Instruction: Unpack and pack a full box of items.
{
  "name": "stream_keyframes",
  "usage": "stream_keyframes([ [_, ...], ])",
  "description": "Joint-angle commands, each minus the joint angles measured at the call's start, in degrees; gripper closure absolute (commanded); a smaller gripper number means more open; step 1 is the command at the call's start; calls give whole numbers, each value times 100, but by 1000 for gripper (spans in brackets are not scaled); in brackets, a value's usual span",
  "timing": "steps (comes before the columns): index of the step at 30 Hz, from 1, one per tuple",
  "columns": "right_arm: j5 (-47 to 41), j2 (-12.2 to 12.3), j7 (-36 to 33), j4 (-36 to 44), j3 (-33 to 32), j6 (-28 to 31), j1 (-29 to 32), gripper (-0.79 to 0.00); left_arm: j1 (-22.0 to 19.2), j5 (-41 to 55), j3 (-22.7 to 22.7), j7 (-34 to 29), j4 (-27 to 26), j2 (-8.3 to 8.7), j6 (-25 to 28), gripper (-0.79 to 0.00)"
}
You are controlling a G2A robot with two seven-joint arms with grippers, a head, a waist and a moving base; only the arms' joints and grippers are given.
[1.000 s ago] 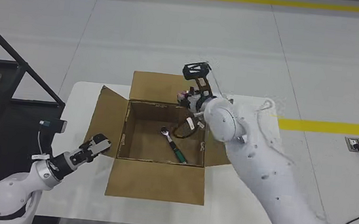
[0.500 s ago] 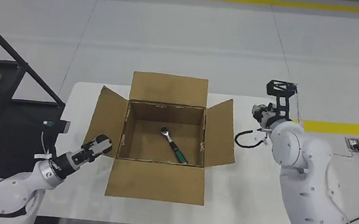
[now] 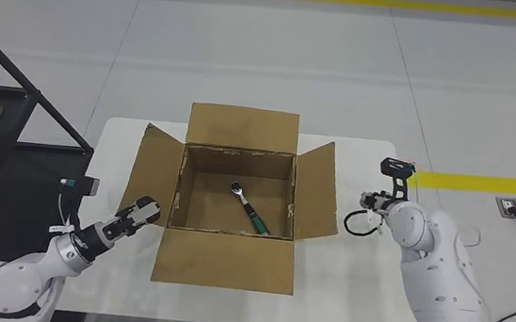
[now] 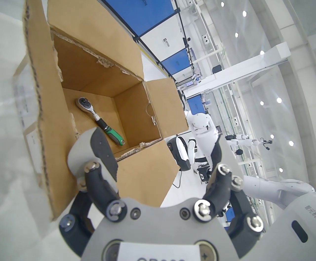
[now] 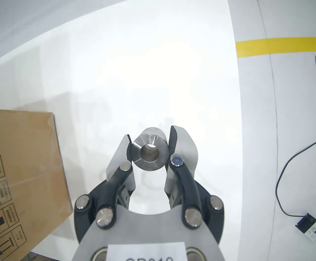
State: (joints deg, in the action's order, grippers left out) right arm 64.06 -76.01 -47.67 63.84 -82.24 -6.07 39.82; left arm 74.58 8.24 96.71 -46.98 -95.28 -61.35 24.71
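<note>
Box [image 3: 225,260] with wrench [image 3: 249,208] inside sits just ahead of your open left pincer [image 4: 155,145]; your right pincer [image 5: 150,138] clamps a metal cylinder [image 5: 149,154] over the bench [image 5: 148,74].

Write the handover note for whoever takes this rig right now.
Left gripper: open, empty, beside the box at its left flap.
Right gripper: shut on a metal cylinder, over the table right of the box.
Ratchet wrench lies on the box floor.
Done: cylinder out of the box.
Left: set it down, take out the wrench, then repack.
</note>
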Motion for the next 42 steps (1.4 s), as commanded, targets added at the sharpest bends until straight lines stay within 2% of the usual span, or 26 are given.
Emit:
stream_keyframes([
  [1,-36,10,22,-123,-18,18,32,0,-12,-40,-34,12,-40,7,-35,-785],
  [6,-191,24,104,-266,-55,75,61,0,-35,-85,-91,37,-81,23,-61,-785],
  [14,-197,39,-156,-545,52,106,-46,0,-40,-63,-122,73,-52,49,-48,-785],
  [16,-231,35,-176,-630,89,119,-95,-34,-25,-52,-115,79,-42,57,-30,-785],
  [18,-251,32,-177,-696,123,119,-134,-323,-9,-33,-103,84,-33,65,-15,-785],
  [19,-256,32,-177,-718,136,117,-152,-585,-2,-23,-98,88,-30,68,-9,-785],
  [20,-269,32,-174,-730,147,113,-164,-785,5,-18,-95,88,-29,72,-2,-785],
  [23,-290,44,-149,-615,124,51,-165,-785,22,4,-85,97,-33,83,4,-785],
  [26,-276,78,-55,-152,19,-27,-89,-785,34,15,-65,101,-58,95,23,-785],
  [28,-237,105,-16,457,-70,-110,6,-785,46,22,-45,86,-80,105,40,-785],
  [33,-220,121,-291,2671,42,-96,215,-785,96,72,46,88,-107,130,158,-785],
  [36,-155,85,-638,3576,504,33,-34,-785,163,42,175,131,-97,151,232,-785],
  [38,-239,20,-853,3788,1031,154,-373,-785,227,70,292,179,-88,165,257,-785],
  [42,-415,-219,-1332,3087,2331,234,-1413,-785,429,212,578,347,-61,186,350,-785],
])
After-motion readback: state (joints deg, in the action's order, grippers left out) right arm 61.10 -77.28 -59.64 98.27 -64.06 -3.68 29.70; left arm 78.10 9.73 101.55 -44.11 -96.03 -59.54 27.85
